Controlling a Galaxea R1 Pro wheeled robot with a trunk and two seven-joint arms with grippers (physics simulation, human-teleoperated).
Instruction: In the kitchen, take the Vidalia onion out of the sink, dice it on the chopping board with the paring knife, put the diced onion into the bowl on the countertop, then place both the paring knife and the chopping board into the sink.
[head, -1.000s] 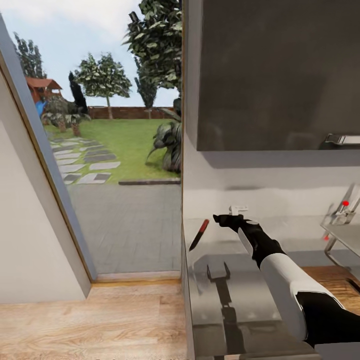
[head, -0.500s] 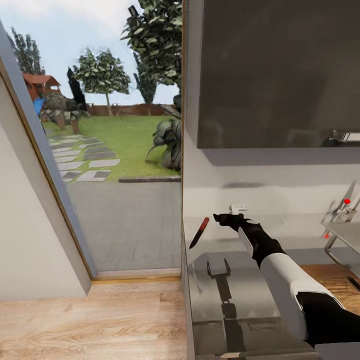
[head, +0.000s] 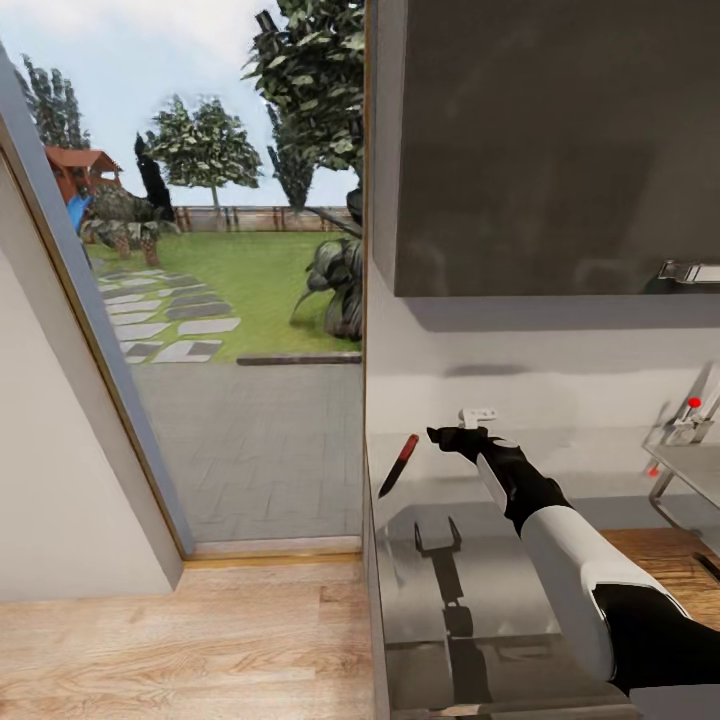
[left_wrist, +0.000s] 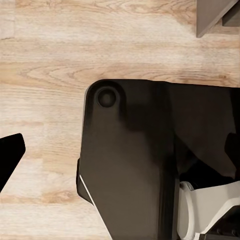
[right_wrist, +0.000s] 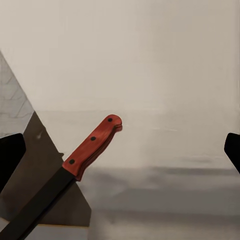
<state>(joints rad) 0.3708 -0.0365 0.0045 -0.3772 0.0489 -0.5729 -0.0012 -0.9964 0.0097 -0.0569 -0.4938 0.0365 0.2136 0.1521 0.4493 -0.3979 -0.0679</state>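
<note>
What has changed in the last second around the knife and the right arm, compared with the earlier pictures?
Nothing was taken hold of or let go. From one second ago the whole head view shifted slightly, so the camera moved, not the things. The knife lies at the countertop's left edge as before, and the right end effector hovers open beside it, apart from it, unchanged in the last half second.

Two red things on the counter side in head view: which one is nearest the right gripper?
The knife's red handle, by the countertop's left edge, just left of the right gripper. The tap's red knob sits far off by the sink.
</note>
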